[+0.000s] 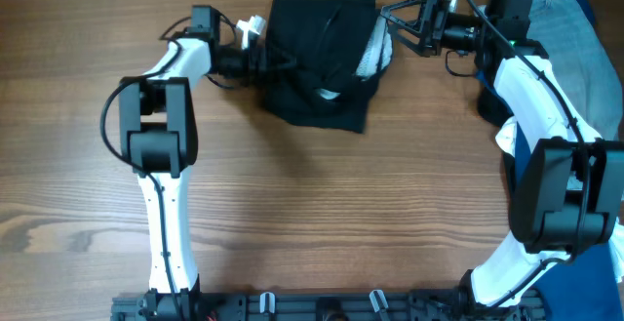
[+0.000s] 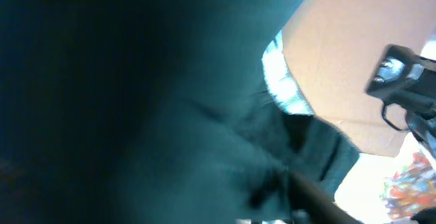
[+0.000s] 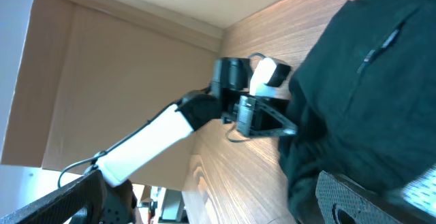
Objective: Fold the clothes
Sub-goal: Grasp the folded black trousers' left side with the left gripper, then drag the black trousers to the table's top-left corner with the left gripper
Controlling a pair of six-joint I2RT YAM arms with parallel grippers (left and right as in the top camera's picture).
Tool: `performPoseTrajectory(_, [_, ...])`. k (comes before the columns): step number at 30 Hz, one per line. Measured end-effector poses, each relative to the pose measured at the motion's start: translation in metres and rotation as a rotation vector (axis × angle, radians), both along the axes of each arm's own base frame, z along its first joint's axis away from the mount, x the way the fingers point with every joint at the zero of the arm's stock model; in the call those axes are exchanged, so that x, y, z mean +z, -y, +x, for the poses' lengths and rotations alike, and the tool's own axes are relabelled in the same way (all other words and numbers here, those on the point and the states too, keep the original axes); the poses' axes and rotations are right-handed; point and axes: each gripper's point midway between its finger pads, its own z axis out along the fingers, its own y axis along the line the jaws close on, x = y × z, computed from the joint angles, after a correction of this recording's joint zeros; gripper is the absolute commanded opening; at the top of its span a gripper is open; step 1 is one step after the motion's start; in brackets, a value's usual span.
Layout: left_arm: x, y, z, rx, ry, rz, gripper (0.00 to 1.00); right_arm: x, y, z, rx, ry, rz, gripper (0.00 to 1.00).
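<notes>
The clothes (image 1: pixel 322 62) lie bunched in a black heap at the far middle of the table, with a white patch (image 1: pixel 375 56) showing at their right side. My left gripper (image 1: pixel 265 62) is pushed into the heap's left edge. Dark fabric (image 2: pixel 136 101) fills the left wrist view and hides its fingers. My right gripper (image 1: pixel 392 26) stands open at the heap's upper right edge. In the right wrist view its jaws (image 3: pixel 218 203) are wide apart, and one pad (image 3: pixel 354 197) hovers well above the black cloth (image 3: pixel 368 81).
Light blue jeans (image 1: pixel 575 38) lie at the far right under the right arm. A cardboard wall (image 3: pixel 122 67) stands behind the table's far edge. A dark rail (image 1: pixel 322 306) runs along the front edge.
</notes>
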Motion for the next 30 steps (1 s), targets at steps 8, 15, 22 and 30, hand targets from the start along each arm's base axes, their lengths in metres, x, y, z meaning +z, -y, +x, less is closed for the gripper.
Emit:
performPoseTrajectory(8, [-0.008,0.005,0.002,0.008,-0.037,-0.013,0.04,0.004,-0.003,-0.005,0.035,0.002,0.022,1.00])
performPoseTrajectory(15, [-0.001,0.006,0.026,0.059,0.003,-0.025,0.04,0.009,-0.004,-0.008,0.057,0.022,0.035,1.00])
performPoseTrajectory(22, [0.050,0.004,0.041,0.112,0.092,0.024,0.04,0.009,-0.004,-0.009,0.061,0.027,0.035,1.00])
performPoseTrajectory(30, [0.135,0.001,0.048,0.150,0.281,0.044,0.04,0.009,-0.004,-0.009,0.066,0.057,0.026,1.00])
